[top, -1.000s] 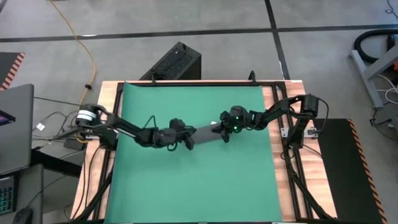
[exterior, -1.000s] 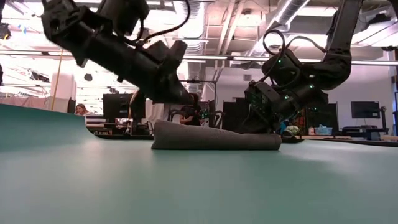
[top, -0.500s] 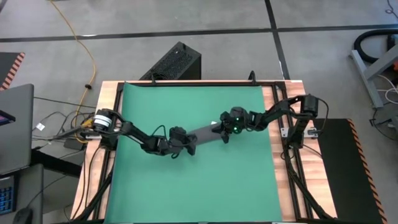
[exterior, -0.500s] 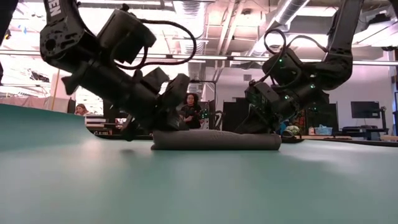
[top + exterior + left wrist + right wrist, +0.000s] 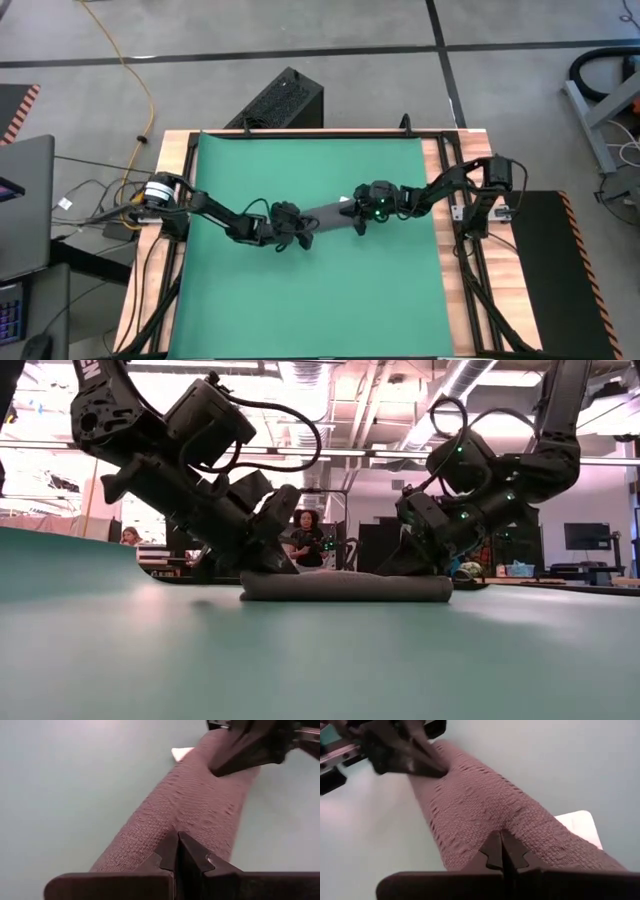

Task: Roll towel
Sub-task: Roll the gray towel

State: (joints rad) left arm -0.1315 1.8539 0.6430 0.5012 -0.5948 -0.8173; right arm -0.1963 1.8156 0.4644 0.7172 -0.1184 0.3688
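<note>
The towel (image 5: 328, 213), a dark grey roll, lies slantwise on the middle of the green mat (image 5: 320, 300), its underside resting on the mat along its whole length. A small white tag (image 5: 181, 753) sticks out at its right end. My left gripper (image 5: 177, 837) is shut and rests on the roll's left end. My right gripper (image 5: 501, 836) is shut and rests on the right end, beside the tag (image 5: 577, 825). In the low view the towel (image 5: 345, 587) lies flat between my left gripper (image 5: 285, 565) and my right gripper (image 5: 415, 568). My left gripper presses its shut fingertips onto the top of the roll near its left end (image 5: 172, 822). It comes slanting down from the table's left, pointing along the roll. The cloth creases at the tips and the roll stays on the mat. My right gripper presses its shut fingertips onto the top of the roll near its right end (image 5: 500, 822). It comes slanting down from the table's right, pointing along the roll. The roll lies on the mat.
Bare green mat lies all around the roll, wider toward the near edge. Wooden table strips (image 5: 455, 300) with black rails flank the mat. A black box (image 5: 280, 100) stands on the floor beyond the far edge. A person (image 5: 303, 535) shows in the room behind.
My left gripper has come down and tipped further downward onto the towel's left end, staying shut. That end of the roll, raised a second ago, now lies flatter. The rest of the roll has stayed in place.
</note>
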